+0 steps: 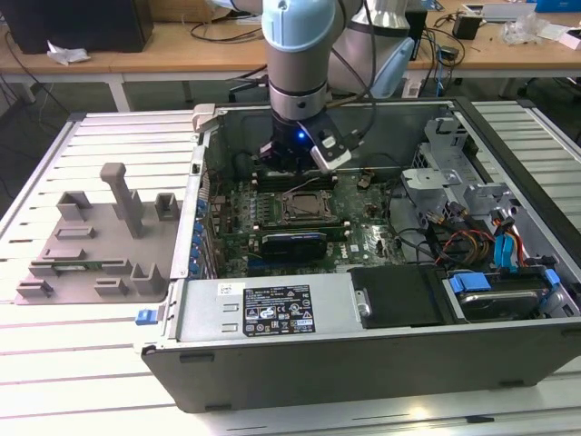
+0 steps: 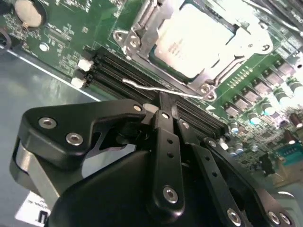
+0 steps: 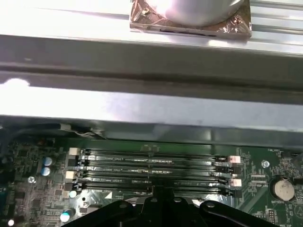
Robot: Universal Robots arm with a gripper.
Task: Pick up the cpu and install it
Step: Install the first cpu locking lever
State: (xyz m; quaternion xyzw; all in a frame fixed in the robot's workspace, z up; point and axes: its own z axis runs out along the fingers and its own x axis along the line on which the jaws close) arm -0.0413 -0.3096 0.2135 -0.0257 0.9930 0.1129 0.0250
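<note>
Starting at the exterior view's left, you have a grey plastic tray [image 1: 91, 238] with upright posts, well apart from the tool [image 1: 287, 162] and lying on the slatted tabletop [image 1: 64, 372] beside the open computer case [image 1: 363, 363]. Your tool hangs inside the case, over the far edge of the green board. In the second wrist view the tool [image 2: 161, 102] is closed with nothing held in it. Its tips sit just above the black memory slots [image 2: 118, 66] and right beside a thin wire lever [image 2: 156, 90]. Just beyond the tips, the cpu [image 2: 194, 40] lies flat in its metal socket frame [image 2: 138, 29], silvery top up. In the first wrist view the tool [image 3: 154, 193] points at the same memory slots [image 3: 151, 165], with a round coin battery [image 3: 282, 188] off to one side.
</note>
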